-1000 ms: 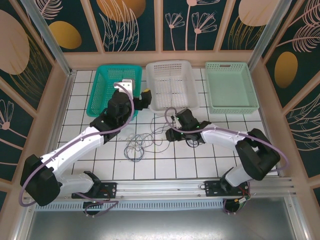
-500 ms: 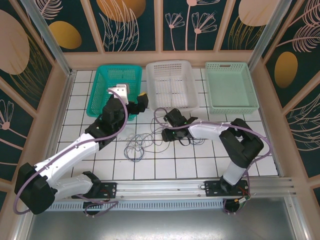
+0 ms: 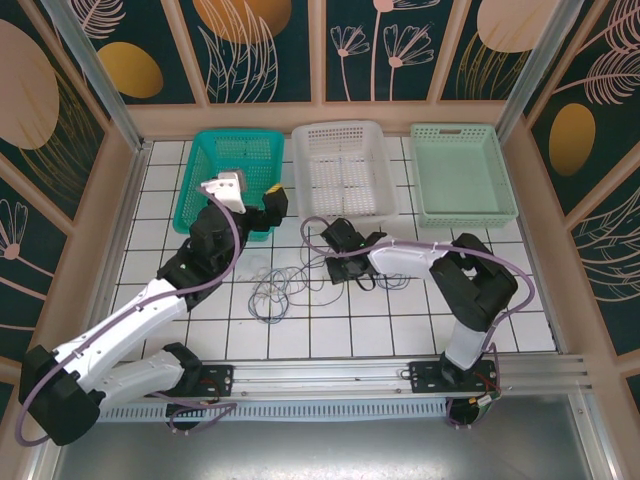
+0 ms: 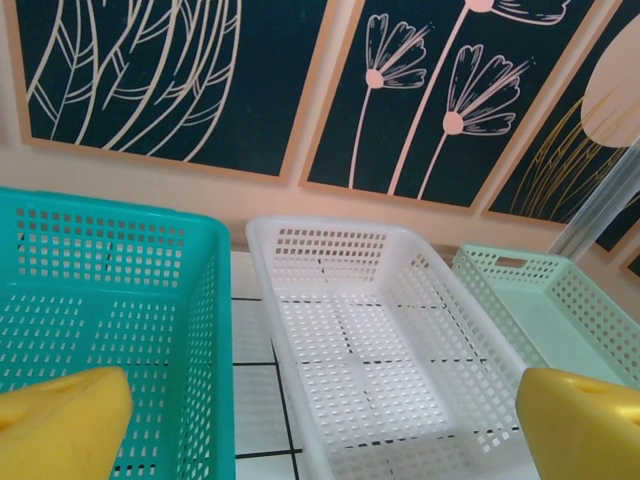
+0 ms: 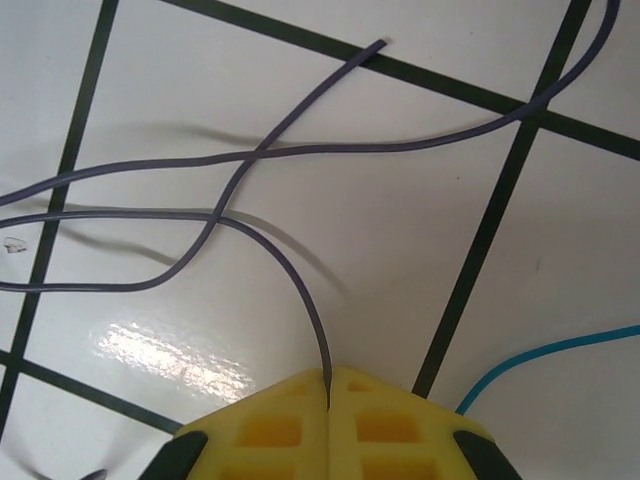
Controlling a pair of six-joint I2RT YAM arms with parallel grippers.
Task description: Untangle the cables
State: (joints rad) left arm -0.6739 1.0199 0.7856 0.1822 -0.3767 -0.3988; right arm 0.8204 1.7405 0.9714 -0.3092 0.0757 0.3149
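Spanning the scene, the white tiled worktop (image 3: 400, 320) carries teal (image 3: 225, 160), white (image 3: 345, 175) and pale green (image 3: 465, 175) baskets along its far edge. The left hand (image 4: 320, 425) hovers spread wide above the teal basket's corner. The right hand (image 5: 328, 385), pressed together, pinches one greyish-purple cable (image 5: 324, 355). The cables (image 3: 272, 292) lie in loose loops mid-worktop between the arms.

The top camera overlooks the whole table (image 3: 400, 330) from behind; the left wrist faces its far baskets (image 4: 340, 250), the right wrist looks closely down at tiles (image 5: 300, 100).
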